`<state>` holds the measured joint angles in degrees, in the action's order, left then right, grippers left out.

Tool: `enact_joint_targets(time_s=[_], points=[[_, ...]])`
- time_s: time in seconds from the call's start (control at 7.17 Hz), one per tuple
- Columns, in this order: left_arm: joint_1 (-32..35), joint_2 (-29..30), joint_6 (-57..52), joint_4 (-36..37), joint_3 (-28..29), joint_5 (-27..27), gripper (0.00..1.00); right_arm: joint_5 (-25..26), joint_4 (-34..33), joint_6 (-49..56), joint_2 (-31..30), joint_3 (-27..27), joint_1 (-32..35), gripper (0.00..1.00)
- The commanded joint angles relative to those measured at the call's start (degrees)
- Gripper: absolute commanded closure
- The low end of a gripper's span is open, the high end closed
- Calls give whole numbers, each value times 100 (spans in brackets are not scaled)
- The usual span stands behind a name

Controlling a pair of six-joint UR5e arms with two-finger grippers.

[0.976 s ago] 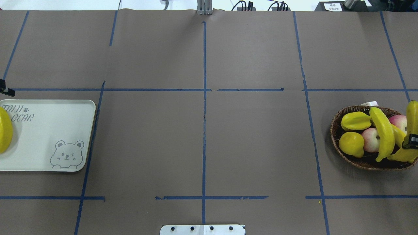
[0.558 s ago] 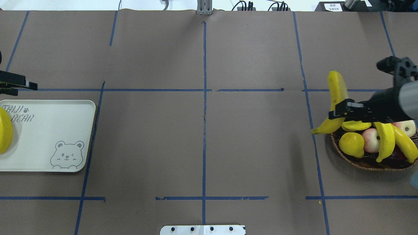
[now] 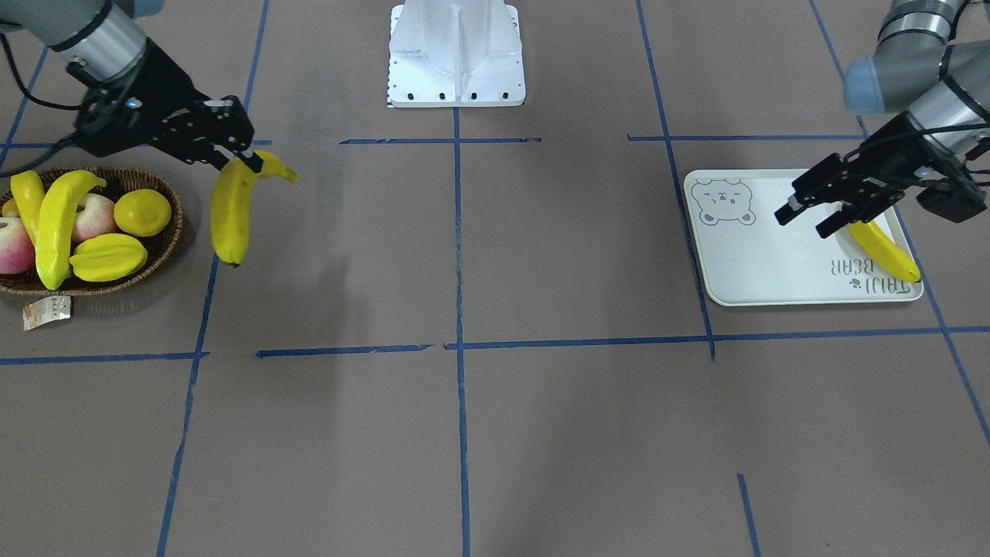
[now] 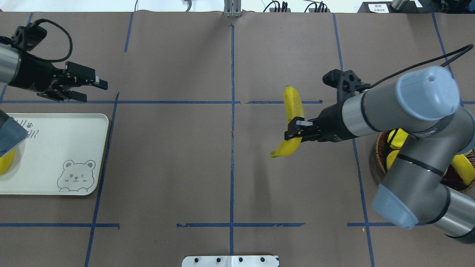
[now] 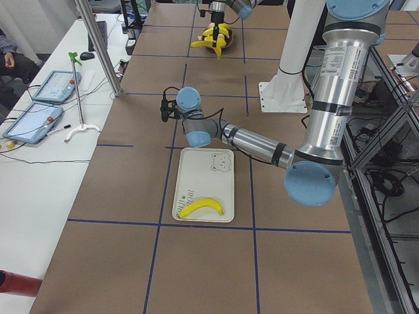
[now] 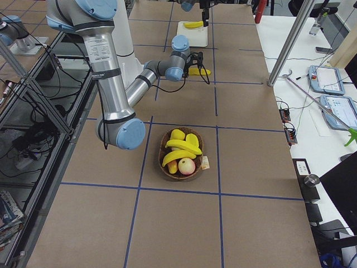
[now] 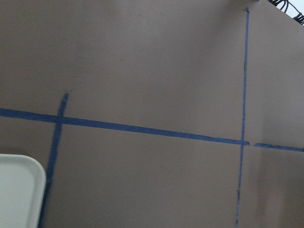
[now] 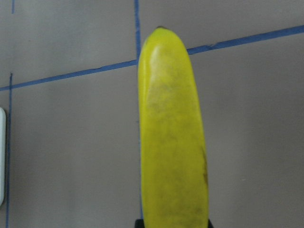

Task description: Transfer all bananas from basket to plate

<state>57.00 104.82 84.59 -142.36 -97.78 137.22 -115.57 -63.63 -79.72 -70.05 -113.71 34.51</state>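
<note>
My right gripper point(image 4: 295, 129) is shut on a speckled banana point(image 4: 293, 109) and holds it in the air right of the table's centre line; the same gripper point(image 3: 240, 158) and banana point(image 3: 230, 216) show beside the basket point(image 3: 174, 224). This banana point(image 8: 173, 142) fills the right wrist view. Two bananas point(image 3: 58, 224) lie in the wicker basket. One banana point(image 3: 885, 251) lies on the plate point(image 3: 766, 263). My left gripper point(image 4: 95, 92) is open and empty, above the table just beyond the plate's point(image 4: 55, 148) far right corner.
The basket also holds a starfruit point(image 3: 108, 257), a lemon point(image 3: 142, 212) and apples point(image 3: 11, 244); a paper tag point(image 3: 48, 311) lies by its rim. The robot's base mount point(image 3: 456, 54) stands at the table's robot-side edge. Blue tape lines cross the brown table.
My right gripper has carried the banana from above the basket leftward toward the table's middle. My left gripper has come in from the left edge, past the plate's far side.
</note>
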Motion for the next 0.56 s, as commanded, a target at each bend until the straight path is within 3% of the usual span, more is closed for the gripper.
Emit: enact_joint_targets(time_s=[0.0,0.28,0.42], points=[[-563,773,1266,24,-13,-525,1,874,0,-419,945,541,-741,98],[-1451,1215,1674,76,14,-1554,1,1290,0,-518,1378,805,-1068,98],[-1681,1329,1823,94,22,-1810,1,1509,9,-649,1467,824,-1191,98]])
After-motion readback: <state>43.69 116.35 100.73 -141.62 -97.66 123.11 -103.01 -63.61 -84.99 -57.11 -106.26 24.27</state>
